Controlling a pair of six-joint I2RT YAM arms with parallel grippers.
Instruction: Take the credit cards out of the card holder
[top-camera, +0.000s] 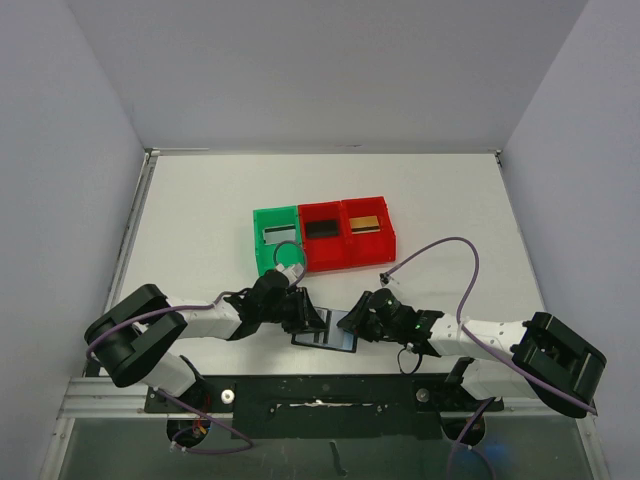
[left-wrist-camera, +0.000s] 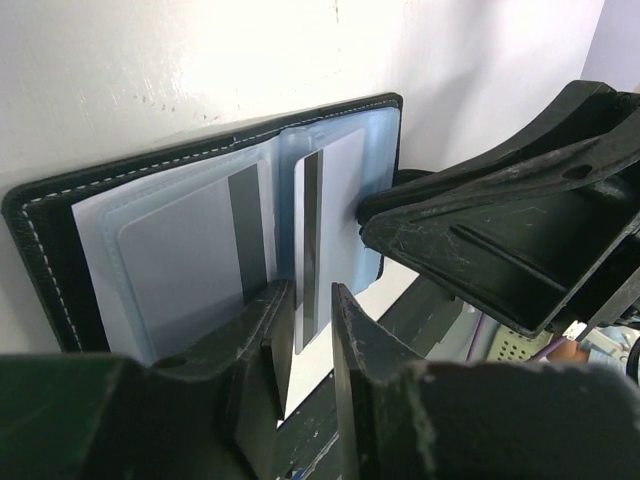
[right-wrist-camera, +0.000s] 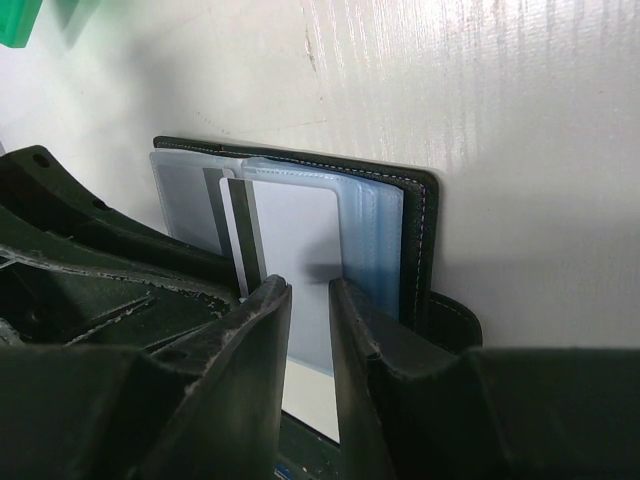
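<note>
Open card holder (top-camera: 340, 338) lies near the front of the table (top-camera: 450, 200), largely hidden from above; right gripper (right-wrist-camera: 310, 290) clamps a pale pocket leaf, left gripper (left-wrist-camera: 312, 295) straddles another, grip unclear.

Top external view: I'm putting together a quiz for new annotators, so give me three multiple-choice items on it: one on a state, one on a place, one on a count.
1. The flat black bifold card holder on the white table is: A folded shut; B lying open; C standing on edge.
2. The thin gold plastic card lies: A in the right-end red plastic bin; B in the card holder; C on the table.
3. How many bins are red? A one; B three; C two.

Key: B, its inner side faces up; A, gold shows inside that bin; C, the middle red bin and the right-end one stand beside a green plastic bin.
</note>
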